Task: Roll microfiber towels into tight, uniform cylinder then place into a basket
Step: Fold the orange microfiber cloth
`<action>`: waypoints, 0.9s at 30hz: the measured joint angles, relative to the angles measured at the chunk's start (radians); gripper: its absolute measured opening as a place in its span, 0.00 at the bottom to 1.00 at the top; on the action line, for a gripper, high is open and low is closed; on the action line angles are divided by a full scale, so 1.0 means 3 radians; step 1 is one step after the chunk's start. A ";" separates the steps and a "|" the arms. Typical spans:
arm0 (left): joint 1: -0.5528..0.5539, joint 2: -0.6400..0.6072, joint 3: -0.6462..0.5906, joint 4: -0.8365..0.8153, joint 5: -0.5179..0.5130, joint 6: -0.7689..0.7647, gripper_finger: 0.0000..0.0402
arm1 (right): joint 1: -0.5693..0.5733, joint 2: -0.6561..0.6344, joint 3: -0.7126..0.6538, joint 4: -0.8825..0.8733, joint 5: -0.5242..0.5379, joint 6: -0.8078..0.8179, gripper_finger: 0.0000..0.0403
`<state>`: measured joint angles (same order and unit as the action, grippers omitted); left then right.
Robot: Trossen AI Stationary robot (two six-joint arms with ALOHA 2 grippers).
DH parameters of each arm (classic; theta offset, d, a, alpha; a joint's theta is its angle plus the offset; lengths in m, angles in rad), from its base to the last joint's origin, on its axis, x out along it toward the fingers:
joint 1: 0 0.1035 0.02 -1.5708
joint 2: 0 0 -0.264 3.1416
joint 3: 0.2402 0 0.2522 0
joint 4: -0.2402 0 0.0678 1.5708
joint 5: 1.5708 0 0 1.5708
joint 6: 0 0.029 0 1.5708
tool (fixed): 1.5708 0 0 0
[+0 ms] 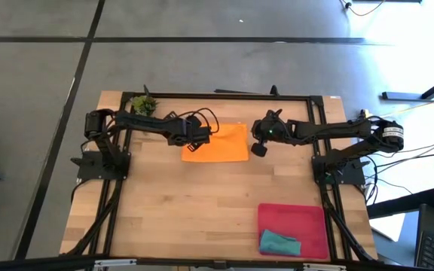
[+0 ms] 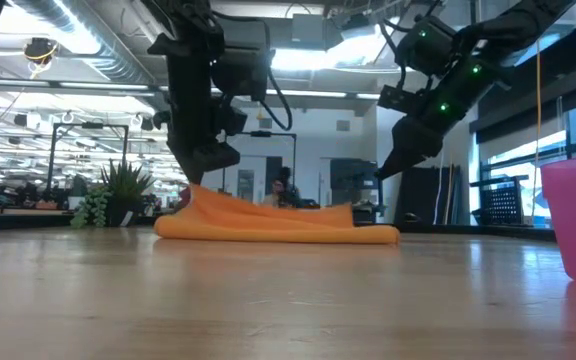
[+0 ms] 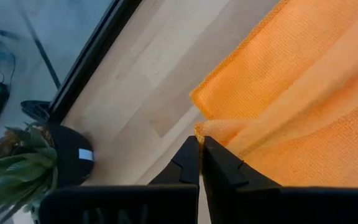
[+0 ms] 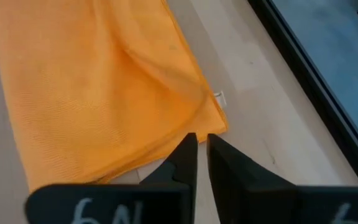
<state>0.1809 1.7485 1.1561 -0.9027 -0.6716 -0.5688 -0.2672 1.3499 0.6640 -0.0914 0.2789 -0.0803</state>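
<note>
The orange towel (image 1: pixel 221 143) lies at the table's far middle, its left end raised off the wood in the low view (image 2: pixel 200 200). My left gripper (image 1: pixel 197 136) is shut on that left end. My right gripper (image 1: pixel 259 149) is slightly open and empty; it hangs above the table just past the towel's right edge (image 2: pixel 392 162), over the towel's corner (image 4: pixel 219 121). The red-pink basket (image 1: pixel 307 218) stands at the near right. The teal towel (image 1: pixel 279 242) lies bunched in the basket's near end. My left gripper pinches the orange towel's left edge (image 3: pixel 211 129) between its two fingertips, close to a corner (image 3: pixel 196 98). The fingers come from above, slanting in from the table's left. The held end is lifted a little; the rest of the towel lies on the table (image 2: pixel 298 230).
A small potted green plant (image 1: pixel 143 104) stands at the far left corner, close behind my left arm. A black frame rail (image 1: pixel 224 96) runs along the table's far edge. Bare wood (image 1: pixel 187 203) lies between the towel and the basket.
</note>
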 joint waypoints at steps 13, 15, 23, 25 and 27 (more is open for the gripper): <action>0.0136 0.0000 0.0001 0.0443 0.0010 0.0628 0.18 | 0.0003 0.0000 0.0000 0.0041 -0.0038 -0.0005 0.34; 0.0167 0.0000 0.0001 0.0498 0.0010 0.0745 0.21 | 0.0003 0.0000 0.0000 0.0041 -0.0057 -0.0010 0.38; 0.0325 0.0000 0.0001 0.0554 0.0554 0.0838 0.24 | 0.0024 0.0033 0.0001 0.0105 -0.0755 0.0010 0.46; 0.0333 -0.0001 -0.0061 0.0662 0.0916 0.0881 0.24 | 0.0076 0.0123 0.0001 0.0143 -0.0904 0.0059 0.46; 0.0321 0.0000 -0.0165 0.0782 0.1125 0.0886 0.24 | 0.0153 0.0260 0.0001 0.0235 -0.1022 0.0053 0.46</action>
<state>0.2772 1.7485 1.1065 -0.6680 -0.3341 -0.3031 -0.2213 1.4279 0.6643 -0.0208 -0.0278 -0.0644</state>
